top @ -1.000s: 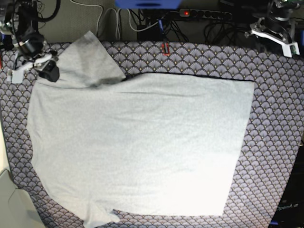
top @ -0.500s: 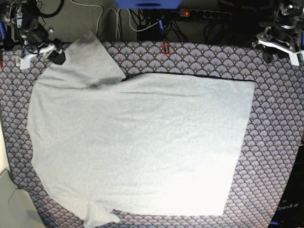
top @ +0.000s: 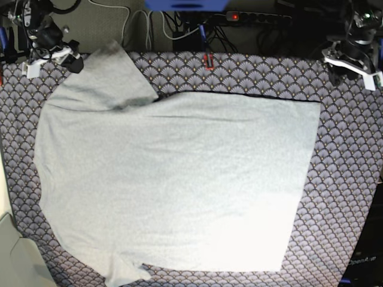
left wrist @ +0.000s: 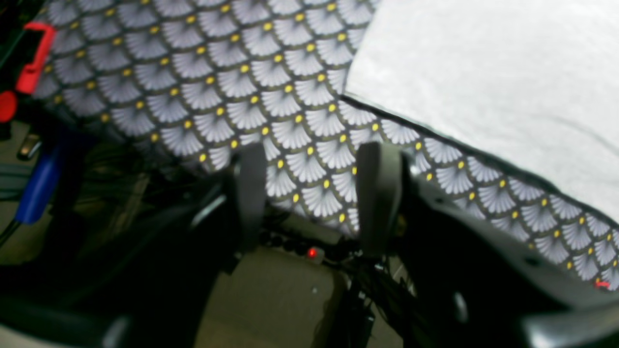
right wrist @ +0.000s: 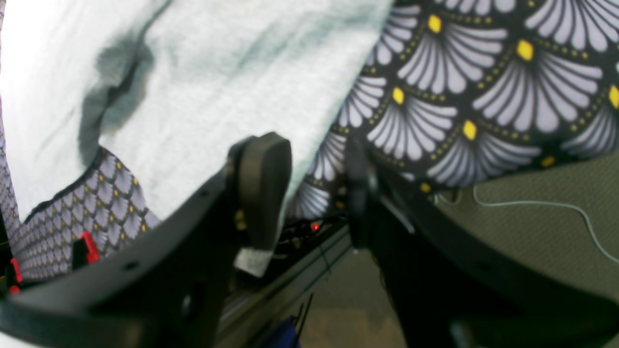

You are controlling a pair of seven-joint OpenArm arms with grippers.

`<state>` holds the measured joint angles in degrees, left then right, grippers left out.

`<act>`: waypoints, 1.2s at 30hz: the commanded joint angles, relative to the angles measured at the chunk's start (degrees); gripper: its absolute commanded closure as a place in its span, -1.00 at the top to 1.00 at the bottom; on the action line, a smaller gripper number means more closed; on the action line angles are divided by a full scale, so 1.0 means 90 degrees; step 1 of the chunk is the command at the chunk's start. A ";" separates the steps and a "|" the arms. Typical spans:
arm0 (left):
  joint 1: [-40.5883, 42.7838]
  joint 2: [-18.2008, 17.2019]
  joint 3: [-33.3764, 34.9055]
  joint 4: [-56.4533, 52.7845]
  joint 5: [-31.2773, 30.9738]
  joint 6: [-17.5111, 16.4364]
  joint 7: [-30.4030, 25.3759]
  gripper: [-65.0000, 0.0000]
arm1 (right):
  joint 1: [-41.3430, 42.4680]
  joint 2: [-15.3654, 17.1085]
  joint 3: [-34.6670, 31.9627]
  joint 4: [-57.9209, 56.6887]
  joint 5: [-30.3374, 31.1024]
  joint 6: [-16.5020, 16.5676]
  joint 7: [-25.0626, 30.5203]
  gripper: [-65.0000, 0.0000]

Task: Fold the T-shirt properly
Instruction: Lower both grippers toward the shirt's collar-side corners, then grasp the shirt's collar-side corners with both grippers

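Purple-grey cloth [top: 347,155] with a fan pattern and yellow dots covers the table, and behind its far edge a power strip [top: 251,18] with a red light lies among cables on the floor. Spread flat across most of the cloth is the T-shirt [top: 179,179], pale grey, one sleeve reaching toward the far corner on the base view's left, the other at the near edge.

In the base view the right gripper [top: 60,55] hangs over that far corner, just beside the tip of the upper sleeve, apart from it. Its wrist view shows the jaws parted with nothing between them, the sleeve edge lying under one finger. The left gripper [left wrist: 312,193] hangs at the opposite far corner, well apart from the shirt's hem, jaws likewise parted and empty over bare cloth.
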<state>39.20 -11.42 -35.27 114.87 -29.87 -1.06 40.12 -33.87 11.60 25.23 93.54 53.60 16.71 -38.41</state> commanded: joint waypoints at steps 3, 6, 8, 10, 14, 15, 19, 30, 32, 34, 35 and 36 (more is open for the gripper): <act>0.0025 -0.0064 -0.0052 0.0106 -0.0017 0.0035 -0.0145 -0.08 | -0.0081 0.0055 -0.0035 0.0064 0.0017 0.0043 -0.0064 -0.27; -0.0141 -0.0064 -0.0052 0.0106 -0.0017 0.0035 -0.0145 -0.08 | 0.0095 0.0055 -0.0201 0.0054 0.0007 0.0043 -0.0064 -0.27; -0.0180 -0.0064 -0.0052 0.0106 -0.0017 0.0035 -0.0145 -0.08 | 0.0124 0.0045 -0.0279 0.0044 0.0007 0.0043 -0.0064 -0.27; -0.0180 -0.0064 -0.0052 0.0087 -0.0017 0.0035 -0.0145 -0.08 | 0.0124 -0.0033 -0.0406 0.0044 0.0007 0.0043 -0.0064 -0.27; -0.0199 -0.0035 -0.0052 0.0067 -0.0017 0.0045 -0.0145 -0.08 | 0.0242 -0.0082 -0.0611 0.0044 -0.0032 0.0043 -0.0064 -0.28; -0.0277 -0.0025 -0.0042 0.0067 -0.0017 0.0045 -0.0145 -0.08 | 0.0261 -0.0092 -0.0650 0.0044 -0.0032 0.0043 -0.0064 -0.28; -0.0473 -0.0016 -0.0033 -0.0060 -0.0017 0.0045 -0.0145 -0.08 | 0.0261 -0.0121 -0.0679 0.0044 -0.0032 0.0043 -0.0103 -0.45; -0.1635 -0.0006 -0.0013 -0.1340 -0.0076 0.0045 -0.0145 -0.08 | 0.0300 -0.0082 -0.0699 -0.0669 -0.0032 0.0043 -0.0103 -1.00; -0.1889 -0.0006 -0.0013 -0.1730 -0.0076 0.0035 -0.0145 -0.08 | 0.0300 -0.0072 -0.0777 -0.0698 -0.0032 0.0043 -0.0074 -1.00; -0.2143 -0.0006 -0.0003 -0.2062 -0.0076 0.0035 -0.0145 -0.08 | 0.0300 -0.0072 -0.0777 -0.0698 -0.0032 0.0043 -0.0074 -1.00; -0.2260 -0.0006 -0.0003 -0.2219 -0.0076 0.0025 -0.0145 -0.08 | 0.0300 -0.0062 -0.0777 -0.0698 -0.0032 0.0043 -0.0074 -1.00; -0.2387 -0.0006 -0.0003 -0.2375 -0.0076 0.0015 -0.0145 -0.08 | 0.0300 -0.0062 -0.0777 -0.0688 -0.0032 0.0043 -0.0074 -1.00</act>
<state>18.02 -10.63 -35.07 92.53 -30.22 -0.71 40.03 -30.48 10.79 18.55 87.72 56.64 18.92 -36.29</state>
